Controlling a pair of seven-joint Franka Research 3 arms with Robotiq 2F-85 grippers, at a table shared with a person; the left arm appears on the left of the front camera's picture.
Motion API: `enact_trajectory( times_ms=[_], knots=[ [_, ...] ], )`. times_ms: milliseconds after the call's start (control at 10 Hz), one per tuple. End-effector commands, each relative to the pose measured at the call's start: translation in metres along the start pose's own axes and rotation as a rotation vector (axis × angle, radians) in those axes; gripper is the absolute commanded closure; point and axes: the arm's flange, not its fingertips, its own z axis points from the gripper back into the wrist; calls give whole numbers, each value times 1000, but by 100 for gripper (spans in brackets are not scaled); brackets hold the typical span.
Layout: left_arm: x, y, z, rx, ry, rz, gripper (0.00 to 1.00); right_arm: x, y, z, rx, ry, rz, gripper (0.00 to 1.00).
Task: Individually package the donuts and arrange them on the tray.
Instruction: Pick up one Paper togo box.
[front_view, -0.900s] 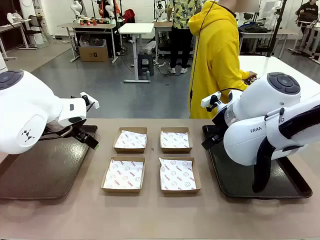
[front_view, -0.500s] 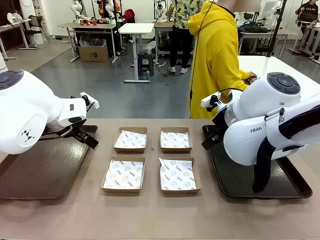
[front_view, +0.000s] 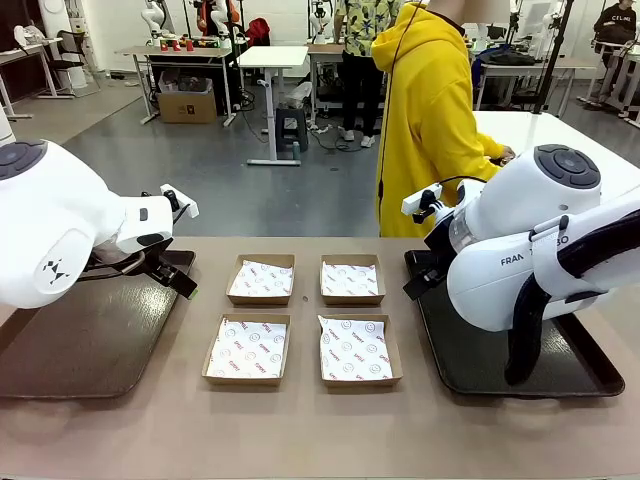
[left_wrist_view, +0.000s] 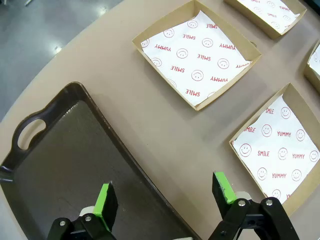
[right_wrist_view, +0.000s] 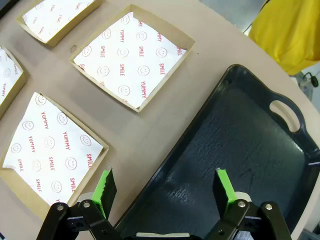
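No donuts are in view. My left gripper (front_view: 183, 283) (left_wrist_view: 164, 189) hangs open with nothing between its fingers, over the inner edge of the dark left tray (front_view: 70, 350) (left_wrist_view: 65, 165). My right gripper (front_view: 415, 285) (right_wrist_view: 164, 184) is open too and holds nothing; it hovers above the inner edge of the dark right tray (front_view: 470, 365) (right_wrist_view: 240, 140). Both trays are bare.
Several shallow cardboard boxes lined with printed paper lie between the trays, such as the near-left box (front_view: 247, 349) and the far-right box (front_view: 351, 279); all hold nothing. A person in a yellow hoodie (front_view: 430, 120) stands at the far side, behind the right tray.
The person in yellow has shifted slightly. Neither arm has moved.
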Motion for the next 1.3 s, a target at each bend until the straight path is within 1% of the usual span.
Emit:
enact_trajectory(
  times_ms=[0, 400, 500, 600, 700, 800, 900, 1100, 1200],
  knots=[
    [0, 0, 0, 0, 0, 0, 0, 0, 0, 0, 0, 0, 0, 0],
    [0, 0, 0, 0, 0, 0, 0, 0, 0, 0, 0, 0, 0, 0],
    [-15, -1, 19, 32, 9, -17, 0, -14, 3, 20, -43, 31, 10, 0],
    [-41, -4, 48, 67, 33, -61, 0, -36, 5, 48, -65, 80, 27, 0],
    [-64, -4, 68, 28, 80, -74, 0, -59, 5, 75, -65, 134, 35, 0],
    [-85, -5, 84, 14, 119, -83, 0, -80, 6, 99, -59, 163, 35, 0],
    [-103, -10, 100, -7, 145, -104, 0, -100, 8, 122, -56, 184, 44, 0],
    [-123, -26, 130, -25, 147, -142, 0, -131, 25, 160, -56, 202, 90, 0],
    [-128, -29, 137, -12, 139, -143, 0, -140, 28, 168, -62, 189, 102, 0]
  ],
)
